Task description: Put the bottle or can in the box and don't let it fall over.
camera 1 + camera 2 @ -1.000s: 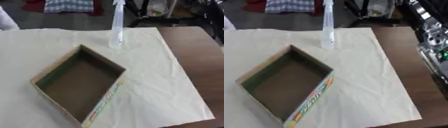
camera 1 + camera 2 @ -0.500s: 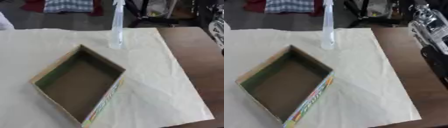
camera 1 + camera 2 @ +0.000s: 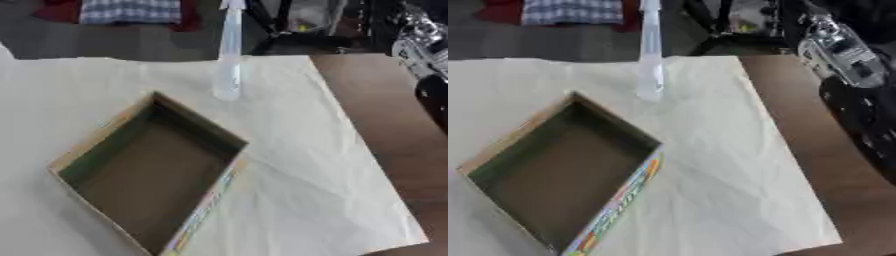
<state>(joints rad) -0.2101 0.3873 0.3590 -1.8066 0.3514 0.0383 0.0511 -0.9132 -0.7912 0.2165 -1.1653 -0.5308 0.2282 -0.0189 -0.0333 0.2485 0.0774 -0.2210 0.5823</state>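
A brown table (image 3: 815, 150) carries a cream cloth (image 3: 719, 165), with dark floor and clutter beyond its far edge. The right arm (image 3: 846, 70) enters from the far right, black with a silver section, above the bare wood — the hand itself cannot be made out, so whether its fingers are open or curled cannot be told. It touches nothing. A tall, slim clear bottle (image 3: 650, 55) stands upright on the cloth near the far edge, well apart from the arm. Nearer, the open cardboard box (image 3: 153, 170) sits askew and empty — its near corner cut off.
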